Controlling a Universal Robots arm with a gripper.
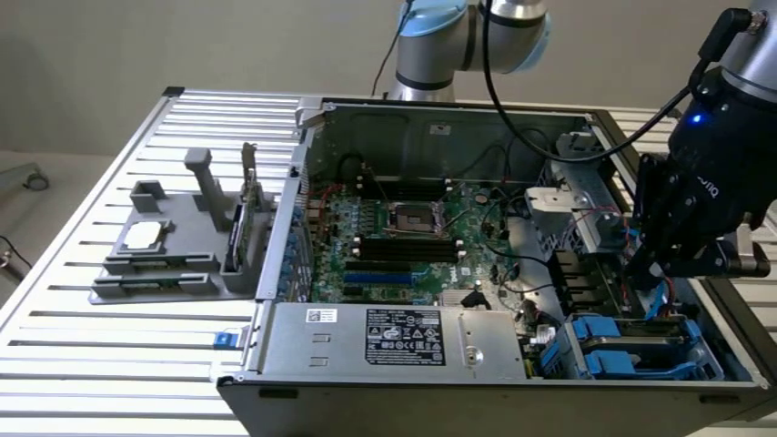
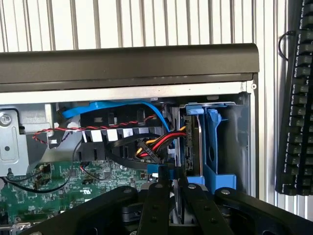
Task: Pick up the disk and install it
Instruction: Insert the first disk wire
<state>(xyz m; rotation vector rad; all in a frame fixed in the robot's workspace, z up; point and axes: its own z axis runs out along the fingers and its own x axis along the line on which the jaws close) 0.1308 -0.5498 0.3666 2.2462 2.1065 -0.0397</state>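
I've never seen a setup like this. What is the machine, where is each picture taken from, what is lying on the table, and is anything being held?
The machine is a single robot arm with a black hand on its end. The exterior view comes from a camera standing off the arm. The wrist view comes from a camera on the arm's wrist, looking past the hand's fingers.

On the slatted metal table lies an open computer case with its circuit board exposed. At the exterior view's left stands a grey stand holding small parts. A dark keyboard lies beyond the case.

The hand is down inside the case by the blue drive bay. Its fingers stand close together on a thin, edge-on slab with blue trim, which looks like the disk.
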